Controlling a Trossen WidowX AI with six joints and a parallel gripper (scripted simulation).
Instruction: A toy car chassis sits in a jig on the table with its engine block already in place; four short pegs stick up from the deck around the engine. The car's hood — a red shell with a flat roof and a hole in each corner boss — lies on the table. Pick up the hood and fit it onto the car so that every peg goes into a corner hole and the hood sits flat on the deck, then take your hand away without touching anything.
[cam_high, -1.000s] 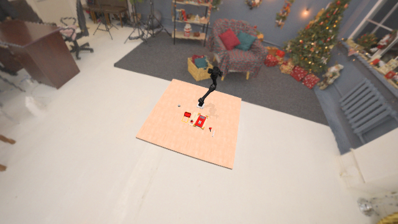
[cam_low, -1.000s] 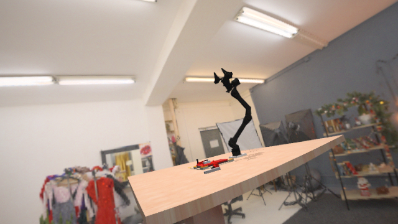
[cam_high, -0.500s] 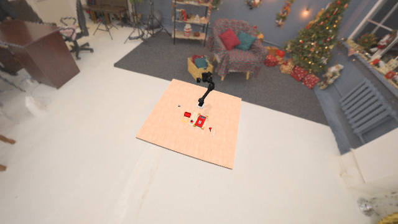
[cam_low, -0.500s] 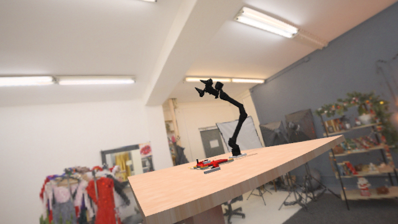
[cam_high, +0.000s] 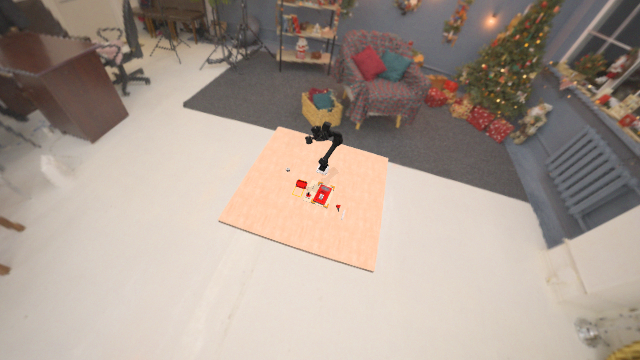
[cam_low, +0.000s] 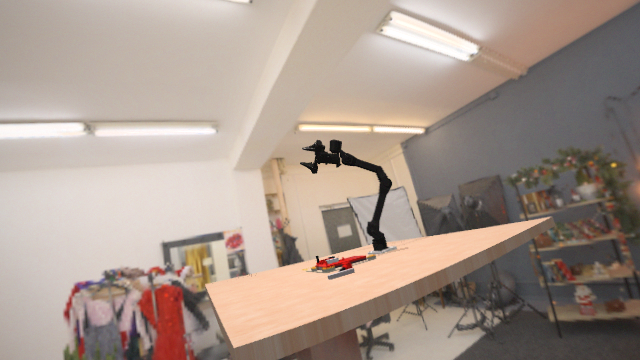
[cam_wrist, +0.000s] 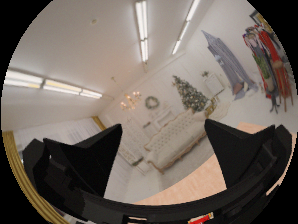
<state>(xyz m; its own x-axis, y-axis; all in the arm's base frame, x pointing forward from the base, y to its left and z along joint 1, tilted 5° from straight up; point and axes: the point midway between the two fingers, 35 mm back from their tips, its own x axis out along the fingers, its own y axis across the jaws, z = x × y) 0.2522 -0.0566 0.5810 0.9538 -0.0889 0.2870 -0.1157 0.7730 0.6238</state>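
Hand (cam_low: 311, 156) hangs high above the table (cam_low: 450, 260), fingers spread wide, holding and touching nothing.

So the whole setup sits on a square, light peach wood-grain table top (cam_high: 280, 230). Near its middle there's the red toy car in its yellow-edged jig (cam_high: 323, 194), and just left of that the small red hood shell (cam_high: 301, 183) lying inside a yellow outline. Right of the jig are a tiny red piece (cam_high: 338, 206) and a little white piece (cam_high: 342, 214). A small dark bit (cam_high: 288, 170) sits farther left, and the black arm's base (cam_high: 323, 169) stands on the far side.
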